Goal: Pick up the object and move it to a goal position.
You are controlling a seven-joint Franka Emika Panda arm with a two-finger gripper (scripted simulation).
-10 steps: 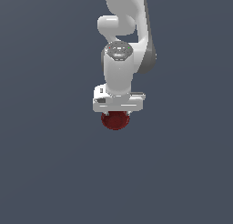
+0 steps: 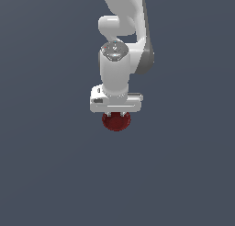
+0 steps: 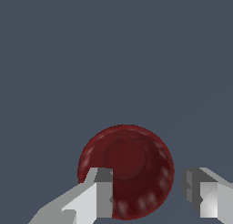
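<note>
You've got the end effector (image 3: 148,191) spread, one finger (image 3: 98,196) above the dark red bowl (image 3: 129,166), overlapping its near rim, the other finger (image 3: 205,196) outside the bowl, just beside its rim. So the fingers don't yet straddle a wall of the bowl; neither pad touches it. In the exterior view the bowl (image 2: 116,121) sits directly under the end effector (image 2: 115,114), its top hidden by the white hand. Whether the bowl rests on the grey desk (image 2: 50,174) or is off it, you can't tell.
</note>
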